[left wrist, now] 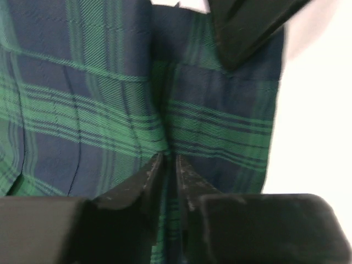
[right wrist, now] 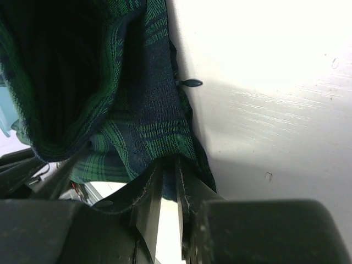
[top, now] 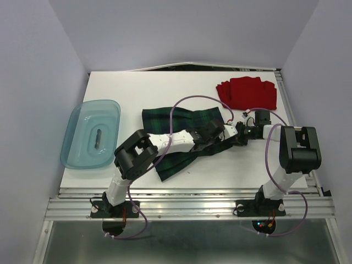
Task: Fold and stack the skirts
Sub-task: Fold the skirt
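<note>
Looking over our white table (top: 110, 88), we see the plaid skirt (top: 165, 124) bunched across the middle and the red skirt (top: 247, 91) near the far right corner. Our left gripper (left wrist: 169, 159) and our right gripper (right wrist: 168, 165) each pinch the plaid skirt tight, close together at its right end.

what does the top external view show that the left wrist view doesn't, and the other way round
Only the top external view: the red skirt at the far right of the table, the teal tub at the left, and both arms reaching over the cloth. Only the left wrist view: the left gripper close up, its fingers pinched on a fold of the plaid skirt, with the weave visible. Both: the plaid skirt on the white table.
</note>
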Available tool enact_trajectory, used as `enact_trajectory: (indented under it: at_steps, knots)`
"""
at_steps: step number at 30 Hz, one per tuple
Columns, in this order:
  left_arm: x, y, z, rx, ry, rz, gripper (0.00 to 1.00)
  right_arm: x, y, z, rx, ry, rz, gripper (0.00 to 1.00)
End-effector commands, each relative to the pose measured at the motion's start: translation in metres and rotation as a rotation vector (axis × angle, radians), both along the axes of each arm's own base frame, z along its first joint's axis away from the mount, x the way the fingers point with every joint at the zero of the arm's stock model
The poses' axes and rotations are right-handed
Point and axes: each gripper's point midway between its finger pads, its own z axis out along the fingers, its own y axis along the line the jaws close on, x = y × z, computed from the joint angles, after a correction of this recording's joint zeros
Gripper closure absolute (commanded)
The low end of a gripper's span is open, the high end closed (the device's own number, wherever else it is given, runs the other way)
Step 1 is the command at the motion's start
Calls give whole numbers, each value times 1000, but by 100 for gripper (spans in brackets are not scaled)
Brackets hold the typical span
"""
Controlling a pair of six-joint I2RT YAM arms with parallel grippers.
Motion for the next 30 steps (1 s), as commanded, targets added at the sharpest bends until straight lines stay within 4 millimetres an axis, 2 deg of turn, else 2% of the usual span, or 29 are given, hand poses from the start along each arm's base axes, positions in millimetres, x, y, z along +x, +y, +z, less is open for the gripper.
enact_trajectory:
  at_steps: [1,5,7,8,11,12,14,18,25,28,30]
  knots:
    - [19,-2,33,-46,-96,78,84,-1,-8,-19,-72,12,-21,78]
    - [22,-1,43,-47,-125,81,100,-1,-8,-19,-68,13,-21,78]
    - [20,-2,49,-54,-119,70,100,-1,-8,-20,-70,14,-24,78]
    - [17,-6,59,-81,-111,50,100,-1,-8,-20,-70,16,-24,78]
    - [7,-6,75,-102,-88,26,100,-2,-8,-22,-68,22,-25,79]
    - [2,-3,75,-88,-70,20,100,-2,-7,-22,-65,24,-26,79]
    - [-7,-5,83,-100,-49,4,100,-2,-7,-24,-63,32,-25,83]
    - [-24,-7,87,-89,-9,-20,100,-2,-7,-23,-58,37,-32,84]
    - [-41,-21,92,-97,62,-56,100,-3,-6,-22,-52,34,-34,84]
    - [-50,-26,91,-103,95,-78,100,-4,-6,-22,-51,34,-36,84]
    - [-54,-27,83,-91,115,-86,100,-3,-6,-21,-50,31,-35,84]
